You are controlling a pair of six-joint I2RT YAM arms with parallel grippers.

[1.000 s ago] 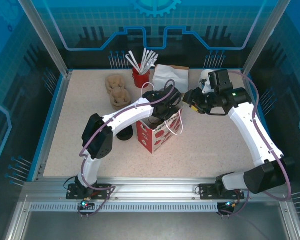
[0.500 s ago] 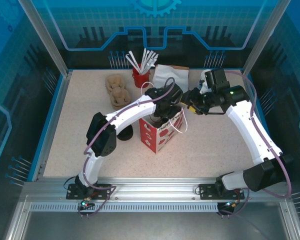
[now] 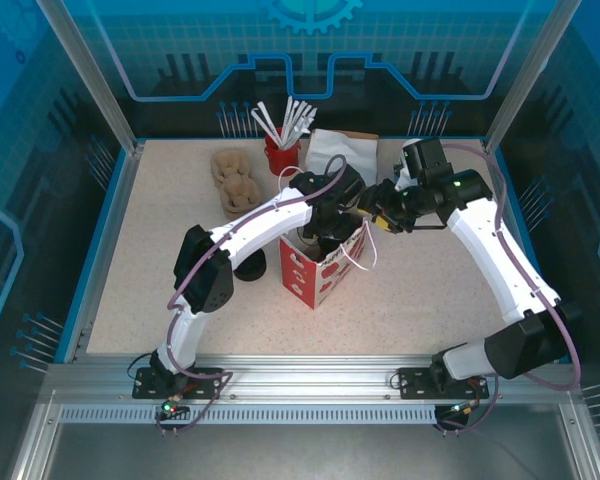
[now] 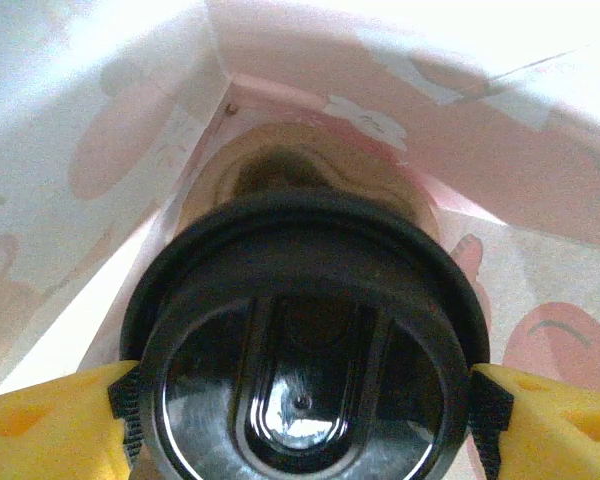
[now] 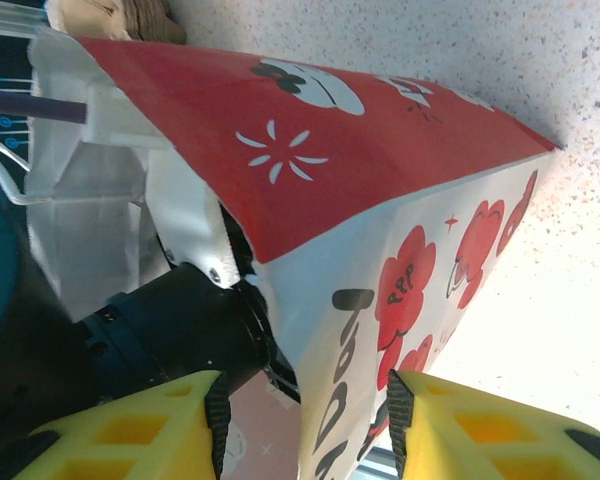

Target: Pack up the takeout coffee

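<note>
Takeout coffee (image 4: 302, 300) upright inside the paper bag (image 4: 80, 150), black lid (image 4: 300, 390) uppermost.

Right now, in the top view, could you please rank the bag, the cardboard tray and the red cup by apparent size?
1. Bag, though the left arm covers part of it.
2. Cardboard tray, fairly close behind the bag.
3. Red cup, clearly smallest.

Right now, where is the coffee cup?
In the left wrist view, the coffee cup is inside the paper bag, flanked on both sides by the left gripper's yellow fingers.
</note>
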